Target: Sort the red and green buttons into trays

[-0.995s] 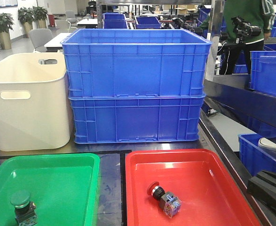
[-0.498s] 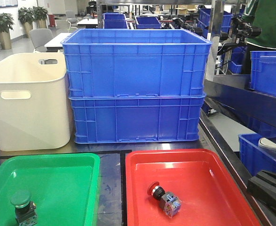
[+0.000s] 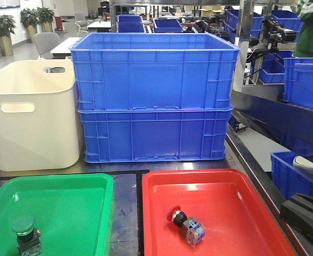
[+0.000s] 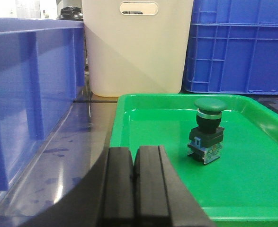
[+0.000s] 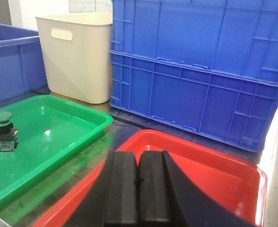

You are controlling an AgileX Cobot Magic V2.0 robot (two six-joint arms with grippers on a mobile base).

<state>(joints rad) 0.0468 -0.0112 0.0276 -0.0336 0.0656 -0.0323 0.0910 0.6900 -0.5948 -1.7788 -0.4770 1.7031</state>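
From the front, we are seeing the green button (image 3: 25, 233) standing in the green tray (image 3: 71, 205) and the red button (image 3: 186, 224) lying in the red tray (image 3: 236, 213). At the wrists, the left gripper (image 4: 134, 177) and right gripper (image 5: 138, 182) are showing jaws pressed together, empty, so we are judging sorting finished, with only retreat remaining.

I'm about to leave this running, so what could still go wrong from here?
Both buttons already sit in matching trays. The red button lies tipped on its side in the red tray, so it might roll if bumped. The green button stands upright ahead and to the right of the shut left gripper; a straight forward move would pass it by.

Potted plants (image 3: 3, 25), grey chair (image 3: 45, 42) behind
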